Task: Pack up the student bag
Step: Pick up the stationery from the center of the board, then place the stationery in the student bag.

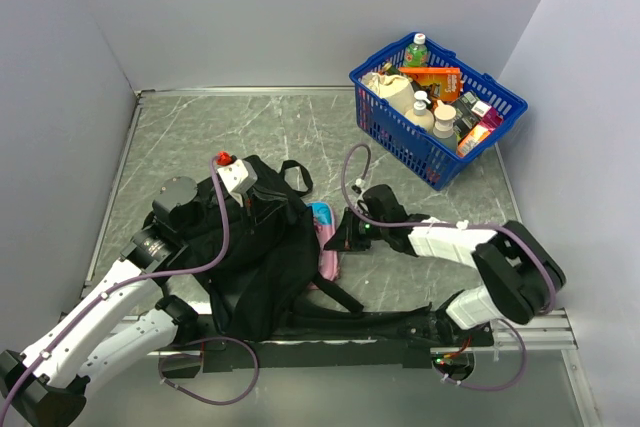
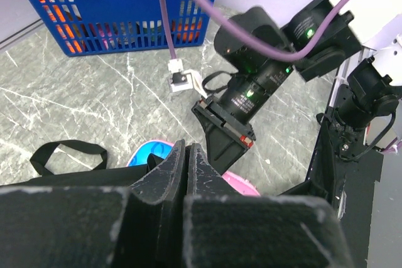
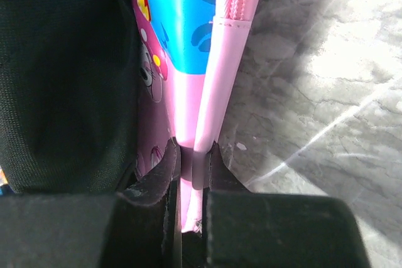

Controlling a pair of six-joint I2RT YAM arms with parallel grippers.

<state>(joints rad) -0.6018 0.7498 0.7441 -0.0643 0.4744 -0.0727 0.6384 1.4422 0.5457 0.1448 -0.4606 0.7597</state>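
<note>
1. The right tool [image 3: 193,155] is clenched on the pink seam edge of a flat pink-and-blue pouch [image 3: 182,36]. Both fingers press the thin edge between them, and the pouch stands on edge, running away from the tool.
2. Directly to that tool's left, touching the pouch's printed face, is the black fabric of the student bag [image 3: 63,80]. To the tool's right there is only marbled counter [image 3: 314,92].
3. The left tool [image 2: 186,158] is clenched too, its fingers pressed together at the bag's upper edge. Whether a fold of fabric is caught between them cannot be told. Just beyond it a strap loop [image 2: 66,150] lies on the counter. Just ahead of it the pouch's end shows, with the right tool above.
4. From above, the bag lies slumped between the two tools, near the arms' bases. The pouch rests against the bag's right side, not visibly inside any opening.
5. Far beyond the right tool, at the counter's back right corner, a blue basket [image 1: 440,112] holds bottles and packets, well apart from the bag.
6. Packing looks to be at an early stage. The pouch is gripped beside the bag but not yet in it, so it probably has to be slid into the opening. The left tool seems placed to hold that opening up. Anything already packed is hidden, and the basket's goods may remain to be packed.
</note>
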